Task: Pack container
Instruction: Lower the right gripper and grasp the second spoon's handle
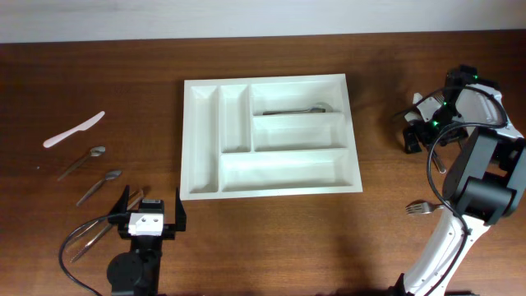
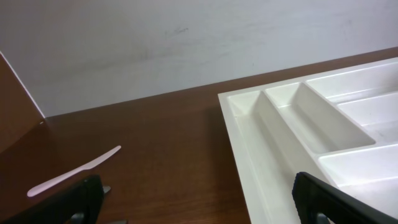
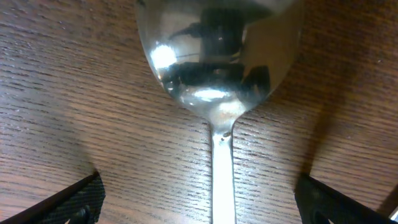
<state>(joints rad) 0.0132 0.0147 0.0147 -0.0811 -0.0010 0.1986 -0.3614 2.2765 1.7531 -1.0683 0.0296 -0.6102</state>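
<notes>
The container (image 1: 187, 140) is a white cutlery tray in the middle of the table, with one metal utensil (image 1: 292, 109) in its top long compartment. My left gripper (image 1: 150, 210) is open near the table's front edge, left of the tray's front corner. In the left wrist view the left gripper (image 2: 199, 208) has bare table between its fingers and the tray's rim (image 2: 249, 143) to its right. My right gripper (image 1: 417, 131) is right of the tray. It is open, and the right gripper (image 3: 202, 205) straddles the handle of a metal spoon (image 3: 217, 50) lying on the wood.
A white plastic knife (image 1: 74, 129) and two metal spoons (image 1: 82, 162) (image 1: 99, 187) lie at the left. More cutlery (image 1: 115, 222) lies by the left gripper. A fork (image 1: 423, 207) lies at the right beside the right arm's base. The white knife (image 2: 74, 173) also shows in the left wrist view.
</notes>
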